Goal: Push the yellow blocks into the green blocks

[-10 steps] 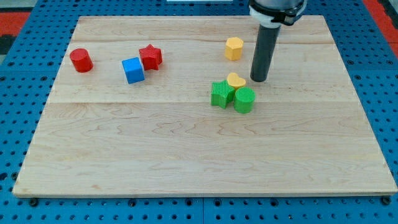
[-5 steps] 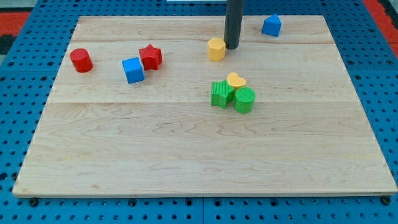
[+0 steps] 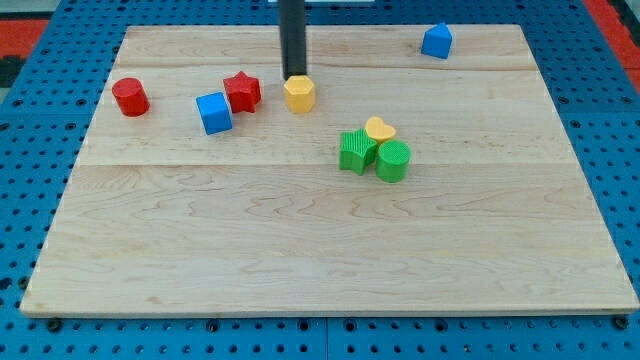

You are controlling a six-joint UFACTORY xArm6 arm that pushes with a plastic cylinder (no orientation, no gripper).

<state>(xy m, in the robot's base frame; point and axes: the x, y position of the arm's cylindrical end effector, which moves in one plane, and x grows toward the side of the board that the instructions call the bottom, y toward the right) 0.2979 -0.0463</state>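
My tip (image 3: 293,76) is touching the top edge of the yellow hexagon block (image 3: 299,94); no claw is fitted. The yellow heart block (image 3: 380,128) is resting against the green star block (image 3: 356,151) and the green cylinder block (image 3: 393,161).

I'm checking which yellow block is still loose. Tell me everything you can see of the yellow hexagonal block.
The yellow hexagonal block is a small, plain, plastic-looking prism standing flat on the wooden board, in its upper middle. My tip sits right at its top edge, apparently touching. The red star block lies apart to the view's left; the green blocks are lower right, apart.
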